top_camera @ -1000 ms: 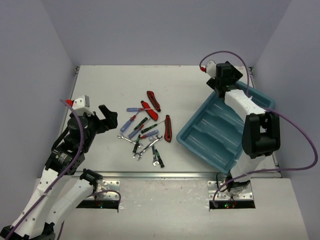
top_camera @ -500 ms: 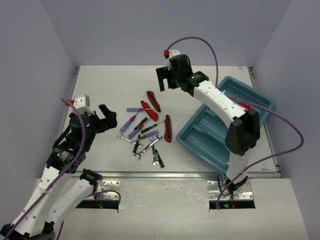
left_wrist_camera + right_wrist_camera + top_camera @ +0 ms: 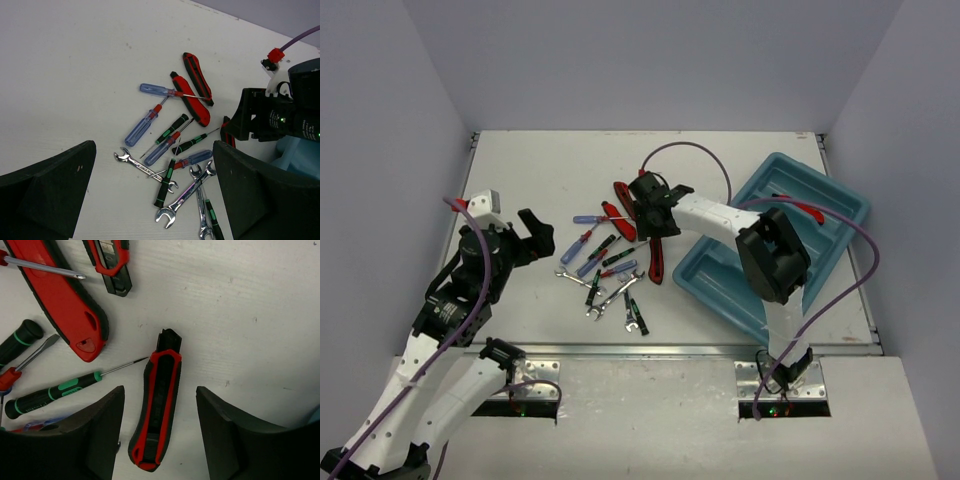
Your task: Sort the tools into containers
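- Top view: within the last second the right gripper [image 3: 657, 222] has swung from the far corner of the teal tray [image 3: 740, 272], at 1 o'clock, down to the 3 o'clock edge of the tool pile [image 3: 610, 262]. The left gripper [image 3: 542, 238] has not shifted. It hangs at the pile's 9 o'clock side, clear of the tools.
- Top view: the tray sits at 3 o'clock on the table [image 3: 540, 160], unmoved. One red-handled tool [image 3: 802, 209] lies inside it near its far end.
- Top view: the red-and-black cutter [image 3: 654, 265] lies on the table between pile and tray. Its long axis runs about 12 to 6, and its far end is hidden under the right gripper. The pile looks the same as before.
- Left wrist view: the left gripper [image 3: 154, 147] has its fingers [image 3: 45, 195] spread wide with nothing grasped. Ahead lie blue-handled screwdrivers [image 3: 141, 129] and silver wrenches [image 3: 134, 161]. The right arm's black wrist [image 3: 272, 117] is at 3 o'clock.
- Right wrist view: the right gripper [image 3: 159, 395] straddles the cutter [image 3: 156, 410]. Its fingers [image 3: 85, 440] are apart, bare table shows on both flanks, and nothing is clenched.
- Right wrist view: the cutter's long axis runs 1 to 7 o'clock, with the black nose at 1 and the rounded red butt at 7.
- Right wrist view: a big red handle [image 3: 65, 300] lies at 10 o'clock. A green-banded screwdriver [image 3: 55, 390] lies at 9, its tip aimed at 2 o'clock and just beside the cutter. A second cutter [image 3: 110, 265] is at 12.
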Tool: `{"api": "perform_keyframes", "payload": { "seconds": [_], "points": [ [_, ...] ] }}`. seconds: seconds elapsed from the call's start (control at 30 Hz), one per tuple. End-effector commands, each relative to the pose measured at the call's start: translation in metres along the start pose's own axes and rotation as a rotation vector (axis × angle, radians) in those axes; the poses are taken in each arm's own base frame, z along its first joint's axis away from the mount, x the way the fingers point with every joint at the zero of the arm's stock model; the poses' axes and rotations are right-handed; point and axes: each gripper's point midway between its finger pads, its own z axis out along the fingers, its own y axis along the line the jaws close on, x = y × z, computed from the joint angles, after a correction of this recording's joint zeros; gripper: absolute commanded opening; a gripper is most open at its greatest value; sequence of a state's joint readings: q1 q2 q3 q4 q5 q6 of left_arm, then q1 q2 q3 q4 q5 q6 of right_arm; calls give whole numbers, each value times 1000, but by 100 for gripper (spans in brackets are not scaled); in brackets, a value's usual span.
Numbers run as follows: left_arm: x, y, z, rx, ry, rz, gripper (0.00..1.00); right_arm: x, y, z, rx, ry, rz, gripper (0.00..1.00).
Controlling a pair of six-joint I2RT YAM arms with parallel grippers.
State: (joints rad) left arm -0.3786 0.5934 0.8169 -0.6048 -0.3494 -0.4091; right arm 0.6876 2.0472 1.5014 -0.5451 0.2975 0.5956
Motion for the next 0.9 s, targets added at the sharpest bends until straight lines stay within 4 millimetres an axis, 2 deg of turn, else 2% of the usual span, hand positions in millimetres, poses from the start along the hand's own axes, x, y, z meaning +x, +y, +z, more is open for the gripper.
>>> {"api": "perform_keyframes", "payload": {
  "seconds": [0.0,0.33,0.4,0.47,0.53,0.67,0.87],
  "points": [
    [-10,-7,-2,31,-36,-18,100,4,1,10,-2,20,42,59],
    [-11,-7,-2,33,-41,-20,100,20,0,30,43,120,-11,55],
    [-11,-7,-3,34,-42,-20,100,24,-1,34,51,136,-14,50],
    [-13,-7,-4,36,-47,-22,100,27,-1,36,49,137,-5,33],
    [-12,-7,-4,38,-46,-22,100,26,1,33,36,131,0,25],
    [-12,-7,-4,40,-47,-23,100,9,4,17,16,85,14,17],
    [-13,-7,-5,42,-51,-24,100,-37,19,-19,-75,-36,-5,5]
  ]
}}
